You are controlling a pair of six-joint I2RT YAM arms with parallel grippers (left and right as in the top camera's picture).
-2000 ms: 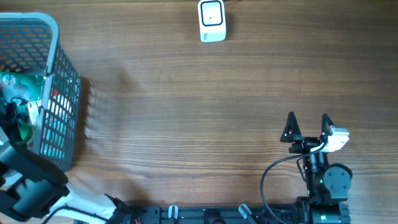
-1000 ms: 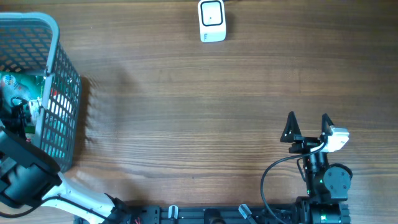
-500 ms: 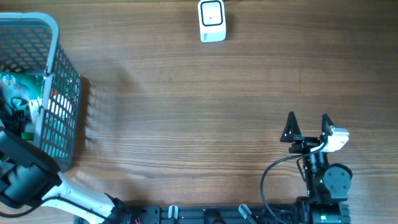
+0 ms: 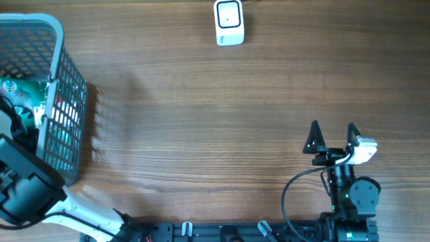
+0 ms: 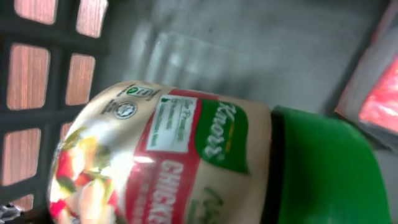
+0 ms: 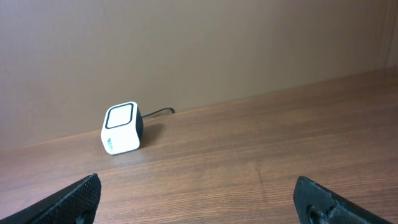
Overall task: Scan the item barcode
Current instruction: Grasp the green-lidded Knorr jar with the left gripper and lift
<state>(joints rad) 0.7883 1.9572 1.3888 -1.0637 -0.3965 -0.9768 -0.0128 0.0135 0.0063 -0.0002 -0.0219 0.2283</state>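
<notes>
Far left, my left gripper (image 4: 20,126) is down inside the basket (image 4: 64,101). The Knorr chicken tub (image 5: 180,155) lies on its side on the basket floor and fills the wrist view, its green lid (image 5: 323,174) to the right. No finger shows in that view, and from overhead the arm and mesh hide them, so I cannot tell how the jaws stand or whether they touch the tub.

My worry is that the tub looks round and glossy, so an off-centre squeeze could roll it away or pop it out. A red thing (image 5: 379,99) just beside the lid could get pinched along with it. On the way up the tub might clip the basket wall and drag the basket.

The scanner (image 4: 229,22) sits well right of the basket. I see no barcode, so it may arrive facing the wrong way.

Farthest right of the basket, my right gripper (image 4: 332,136) hovers with its jaws wide, holding nothing.
</notes>
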